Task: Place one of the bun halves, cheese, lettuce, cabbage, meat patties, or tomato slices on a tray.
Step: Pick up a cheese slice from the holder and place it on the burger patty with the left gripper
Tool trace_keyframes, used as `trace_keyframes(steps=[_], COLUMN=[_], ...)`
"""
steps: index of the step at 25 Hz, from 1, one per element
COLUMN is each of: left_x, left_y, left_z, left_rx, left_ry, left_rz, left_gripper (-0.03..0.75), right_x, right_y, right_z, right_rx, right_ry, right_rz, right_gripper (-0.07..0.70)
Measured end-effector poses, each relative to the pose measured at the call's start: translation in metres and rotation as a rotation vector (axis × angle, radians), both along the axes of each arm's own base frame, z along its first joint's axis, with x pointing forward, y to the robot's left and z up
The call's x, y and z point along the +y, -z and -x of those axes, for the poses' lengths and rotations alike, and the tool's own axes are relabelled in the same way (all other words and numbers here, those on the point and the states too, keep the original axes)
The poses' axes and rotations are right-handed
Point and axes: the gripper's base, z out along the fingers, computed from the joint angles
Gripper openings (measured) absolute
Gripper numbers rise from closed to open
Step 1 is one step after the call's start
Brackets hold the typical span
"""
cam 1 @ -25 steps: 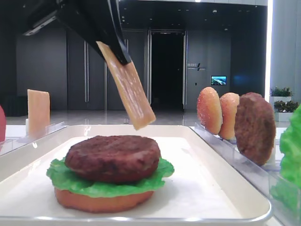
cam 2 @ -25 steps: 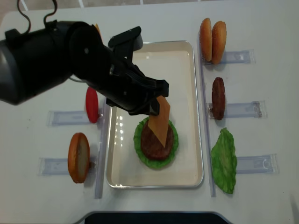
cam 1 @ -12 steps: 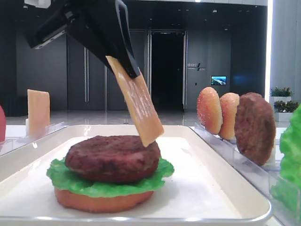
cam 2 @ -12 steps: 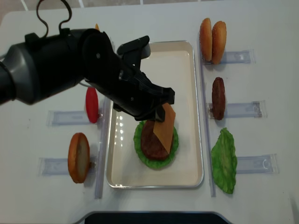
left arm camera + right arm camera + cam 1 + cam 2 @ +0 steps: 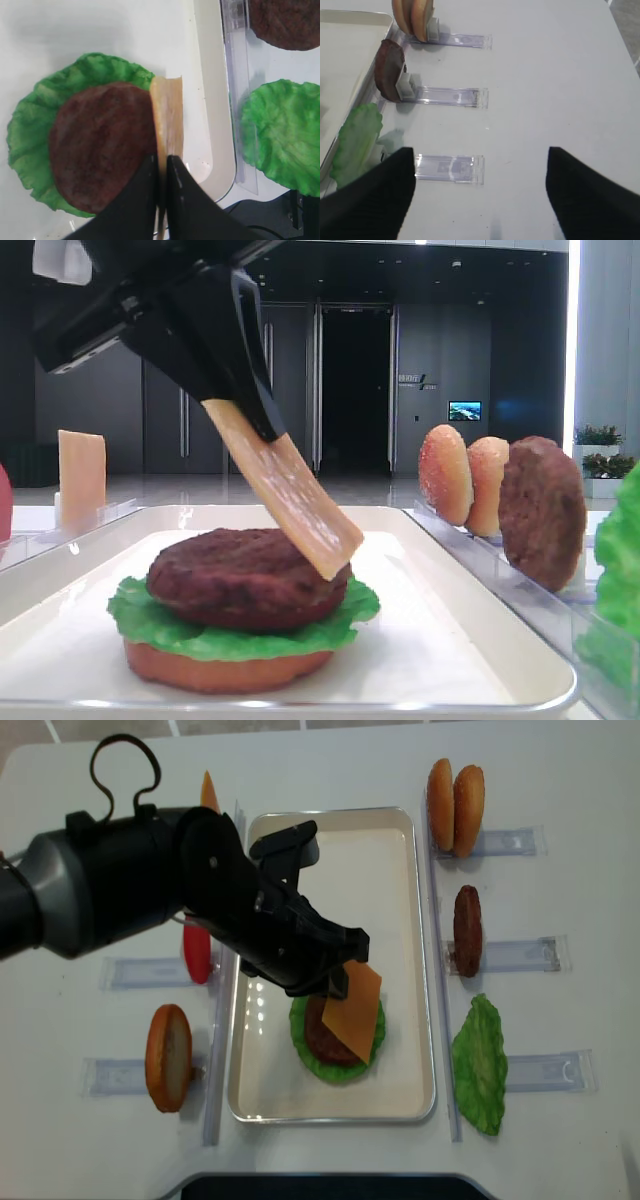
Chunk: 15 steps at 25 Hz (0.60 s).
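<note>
two black fingers [image 5: 172, 192] pinch thin square cheese [image 5: 290, 490] over grainy round patty [image 5: 245, 575].

No readable text on tray [image 5: 420, 970], food items, racks or counter [image 5: 560, 1140]. Low front view: small white wall sign [image 5: 417, 381] on dark background wall beside doorway, lettering too small and blurred to read. Lit screen [image 5: 464, 411] further right, content illegible. No brands, numbers or labels legible in wrist views.
</note>
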Motion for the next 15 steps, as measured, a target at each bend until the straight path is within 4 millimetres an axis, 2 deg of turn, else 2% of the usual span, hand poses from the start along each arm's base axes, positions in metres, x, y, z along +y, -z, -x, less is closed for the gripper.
trace_keyframes(steps=[6, 9, 13, 15], left_x=[0.0001, 0.0001, 0.0001, 0.0002], left_y=[0.0004, 0.0004, 0.0004, 0.0004], left_z=[0.0002, 0.0002, 0.0002, 0.0002], left_rx=[0.001, 0.001, 0.001, 0.001], left_ry=[0.0, -0.001, -0.001, 0.0], left_rz=[0.0, 0.0, 0.0, 0.0], left_gripper=[0.034, 0.099, 0.229, 0.26], right_x=[0.0, 0.0, 0.0, 0.0], right_y=[0.0, 0.0, 0.0, 0.0], right_z=[0.0, 0.0, 0.0, 0.0], right_rx=[0.0, 0.0, 0.0, 0.0], right_ry=[0.0, 0.0, 0.0, 0.0], right_rz=[0.0, 0.0, 0.0, 0.0], right_gripper=[0.542, 0.542, 0.542, 0.542])
